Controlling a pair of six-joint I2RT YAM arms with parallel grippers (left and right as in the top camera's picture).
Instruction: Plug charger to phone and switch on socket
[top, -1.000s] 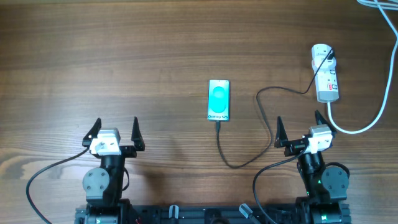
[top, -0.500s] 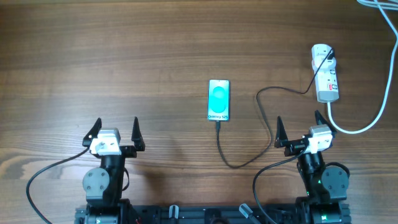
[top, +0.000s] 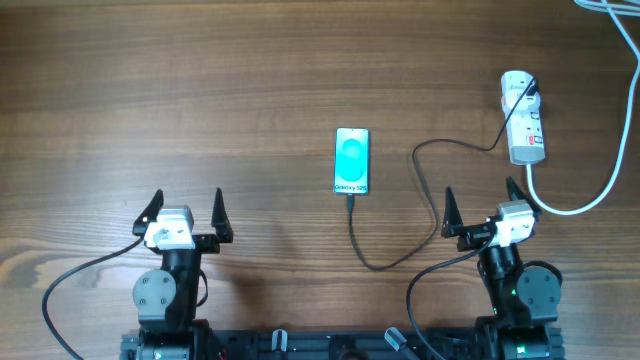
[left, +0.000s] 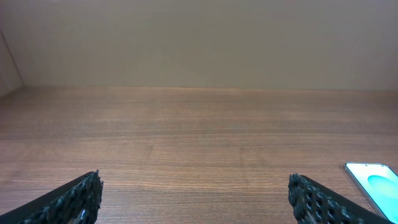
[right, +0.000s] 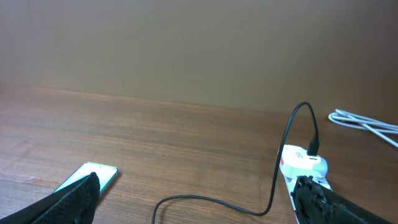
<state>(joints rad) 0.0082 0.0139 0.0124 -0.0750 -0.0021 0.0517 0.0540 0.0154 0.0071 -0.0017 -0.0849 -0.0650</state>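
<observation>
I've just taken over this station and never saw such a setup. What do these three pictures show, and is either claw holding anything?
Two robot arms sit at a wooden table. The overhead picture looks straight down; the other two come from a camera on each wrist, with that arm's own fingers in the bottom corners. The left gripper and right gripper are both open and hold nothing. On the table lie the phone, screen lit cyan, the thin black charger running from its near end to the white socket, and the socket's thick white lead. Whether the connector is seated in the phone is unclear.
</observation>
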